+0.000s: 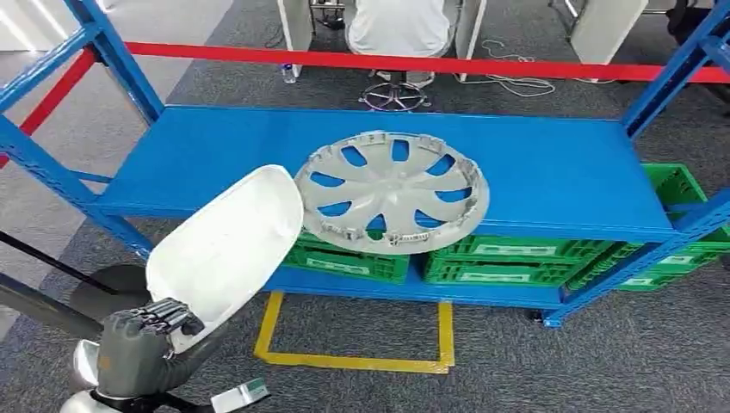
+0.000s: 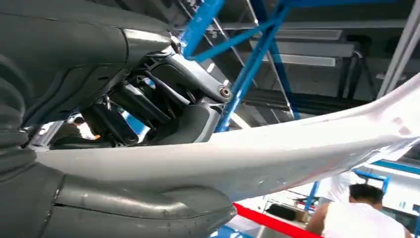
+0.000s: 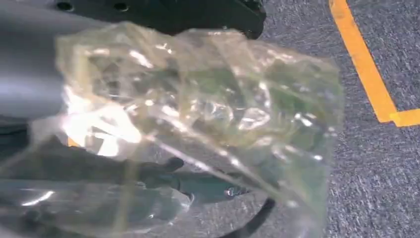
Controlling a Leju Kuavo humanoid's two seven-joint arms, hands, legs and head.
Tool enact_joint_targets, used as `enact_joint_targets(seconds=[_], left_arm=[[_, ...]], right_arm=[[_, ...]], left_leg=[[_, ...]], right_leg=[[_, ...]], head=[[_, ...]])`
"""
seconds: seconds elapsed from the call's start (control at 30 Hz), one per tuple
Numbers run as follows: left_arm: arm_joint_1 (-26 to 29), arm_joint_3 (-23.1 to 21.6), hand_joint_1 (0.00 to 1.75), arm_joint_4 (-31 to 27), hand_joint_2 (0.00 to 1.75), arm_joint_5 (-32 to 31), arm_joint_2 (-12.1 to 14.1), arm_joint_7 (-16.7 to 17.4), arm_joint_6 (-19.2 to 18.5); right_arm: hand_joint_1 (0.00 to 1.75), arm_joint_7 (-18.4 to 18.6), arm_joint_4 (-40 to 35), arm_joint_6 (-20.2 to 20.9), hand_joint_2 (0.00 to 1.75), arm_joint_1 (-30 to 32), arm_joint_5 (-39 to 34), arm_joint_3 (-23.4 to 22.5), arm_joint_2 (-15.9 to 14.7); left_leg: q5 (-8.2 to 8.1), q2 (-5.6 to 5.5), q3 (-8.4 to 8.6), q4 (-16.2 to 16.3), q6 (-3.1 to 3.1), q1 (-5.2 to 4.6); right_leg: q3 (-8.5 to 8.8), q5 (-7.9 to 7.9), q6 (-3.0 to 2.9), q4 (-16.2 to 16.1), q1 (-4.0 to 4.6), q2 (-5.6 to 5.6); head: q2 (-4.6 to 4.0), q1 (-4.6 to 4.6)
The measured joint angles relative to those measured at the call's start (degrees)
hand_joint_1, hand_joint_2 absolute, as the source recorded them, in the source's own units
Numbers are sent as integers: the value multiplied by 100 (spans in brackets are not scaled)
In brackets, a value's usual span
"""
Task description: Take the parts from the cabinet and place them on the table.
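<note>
Left hand (image 1: 153, 325) grips one white moulded panel (image 1: 225, 245) by its lower end, thumb under, dark fingers curled over the edge. The panel is smooth, glossy, rounded at its far end, held tilted up toward the shelf. In the left wrist view the same panel (image 2: 277, 148) runs as a long pale curved surface between the grey thumb and the darker fingers (image 2: 148, 106).

One silver-grey wheel cover (image 1: 392, 191) lies flat on the blue shelf deck (image 1: 551, 168), overhanging the front edge. It shows curved spokes with openings through which the blue deck is visible, and a notched rim. The panel's rounded end sits just beside the cover's edge; contact cannot be judged.

Below the deck, green plastic crates (image 1: 508, 258) stand side by side, at least three, with pale labels too small to read.

Right hand: the right wrist view shows a crumpled clear plastic bag (image 3: 208, 119) just in front of it, above grey carpet with yellow floor tape (image 3: 364, 64). Whether the hand grips the bag cannot be told.

A seated person (image 1: 400, 26) is beyond the rack.
</note>
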Motion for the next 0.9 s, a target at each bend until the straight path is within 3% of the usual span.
enact_joint_targets(seconds=[0.07,0.1,0.13,0.17,0.2,0.23,0.3,0.37,0.4,0.43,0.47,0.5,0.53,0.57,0.6,0.67,0.7,0.73,0.77,0.8,0.9], left_arm=[[-1,0,175,0,175,4,4,11,0],[-30,-24,175,7,175,20,9,39,0],[-39,-33,175,7,175,20,13,46,-2],[-58,-74,175,22,175,22,24,77,-2],[-86,-109,175,57,175,31,37,90,-2],[-92,-116,175,59,175,37,42,92,-2],[-102,-116,175,59,175,39,44,92,0],[-117,-120,175,59,175,41,46,92,0],[-117,-122,175,59,175,41,48,92,0],[-111,-122,175,59,175,41,50,92,0],[-103,-122,175,61,175,44,52,96,0],[-104,-125,175,61,175,46,52,98,0],[-102,-125,175,61,175,48,55,105,0],[-103,-125,175,63,175,55,55,116,0],[-102,-125,175,68,175,55,55,120,0],[-103,-125,175,74,175,55,55,122,0],[-104,-125,175,74,175,55,55,125,0],[-105,-125,175,74,175,55,55,125,0],[-111,-125,175,74,175,55,57,125,0],[-112,-125,175,74,175,52,55,125,0],[-114,-125,175,74,175,55,59,138,0]], right_arm=[[0,0,0,-2,0,1,-2,6,0],[0,0,17,24,0,12,-39,31,-18],[0,2,17,33,0,13,-48,37,-24],[0,7,20,96,0,28,-78,94,-26],[0,-2,20,114,0,11,-131,151,-48],[0,-4,20,114,0,2,-138,173,-57],[0,-9,20,114,0,-21,-138,181,-61],[0,-17,22,116,0,-41,-140,195,-61],[0,-17,22,116,0,-33,-138,212,-61],[0,-24,22,122,0,-21,-138,234,-52],[0,-30,22,140,0,-24,-140,249,-52],[0,-42,22,144,0,-14,-148,269,-52],[0,-52,22,153,0,-10,-155,275,-55],[0,-57,22,153,0,-12,-157,282,-57],[0,-57,22,157,0,-13,-170,286,-59],[0,-57,22,164,0,-13,-173,315,-59],[0,-57,22,164,0,-12,-173,319,-59],[0,-57,22,173,0,-14,-172,323,-59],[0,-57,22,175,0,-17,-173,326,-57],[0,-59,22,179,0,-27,-175,330,-52],[0,-63,22,181,0,-17,-219,365,-52]], left_leg=[[1,0,-16,-10,3,-2],[104,41,-122,-86,105,47],[139,35,-167,-86,139,46],[305,41,-367,-78,204,12],[540,48,-721,-19,191,-31],[613,43,-843,34,164,-34],[673,47,-926,126,115,-70],[793,59,-985,127,57,-59],[836,57,-1002,127,21,-66],[763,42,-1039,159,-12,-48],[449,36,-1082,275,-64,-45],[50,36,-1131,587,-105,-22],[-301,36,-1192,1004,-136,-4],[-519,37,-1247,1430,-156,11],[-548,36,-1260,1724,-168,19],[-179,35,-1060,1716,-158,20],[52,34,-792,1364,-130,18],[168,28,-466,877,-83,12],[70,1,-166,396,-24,3],[9,-6,2,77,6,-12],[29,-2,-79,-1,67,-39]], right_leg=[[-14,23,19,0,-1,-1],[-116,-107,84,81,0,29],[-177,-292,100,174,-2,39],[-423,-1195,126,1238,-2,73],[-93,-600,107,1452,5,74],[433,-426,75,750,6,74],[1128,-747,50,-263,24,92],[1002,-788,26,-283,38,109],[953,-749,-32,-279,34,105],[900,-687,-97,-290,-1,66],[833,-632,-127,-286,3,65],[767,-570,-178,-283,6,42],[695,-508,-195,-274,14,30],[633,-451,-195,-260,22,25],[584,-398,-192,-229,27,22],[371,-310,-180,-129,29,19],[267,-278,-173,-73,30,23],[192,-248,-161,-28,33,34],[137,-219,-146,0,30,42],[93,-188,-113,30,61,51],[-13,5,-7,1,37,59]], head=[[0,2],[0,18],[0,20],[0,41],[0,42],[0,42],[0,39],[0,33],[0,33],[0,44],[0,11],[0,0],[0,-2],[0,0],[0,0],[0,-2],[0,-7],[0,-4],[0,-5],[0,7],[0,-2]])
